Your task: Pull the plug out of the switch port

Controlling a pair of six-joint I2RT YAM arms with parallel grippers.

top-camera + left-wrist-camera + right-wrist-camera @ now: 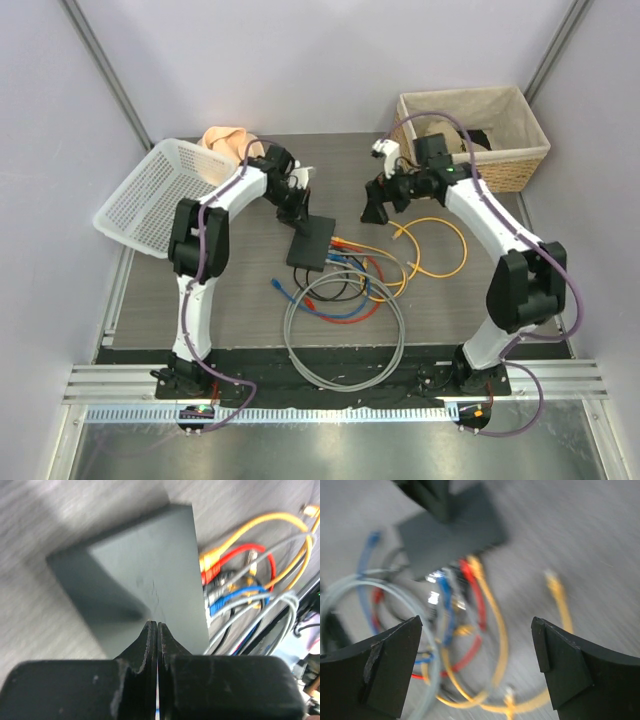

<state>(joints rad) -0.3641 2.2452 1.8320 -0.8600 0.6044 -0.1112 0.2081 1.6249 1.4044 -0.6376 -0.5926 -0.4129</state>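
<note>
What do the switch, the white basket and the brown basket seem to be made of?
The switch: probably plastic or painted metal, matte black; its surface is dull and even, without shine. The white basket: likely molded plastic, with a regular grid of small holes. The brown basket: woven fibre, maybe wicker, with a braided texture.

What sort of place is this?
Probably a robotics lab cell: plain panel walls around the table, left arm and right arm bolted to a rail, a switch with loose cables staged.
</note>
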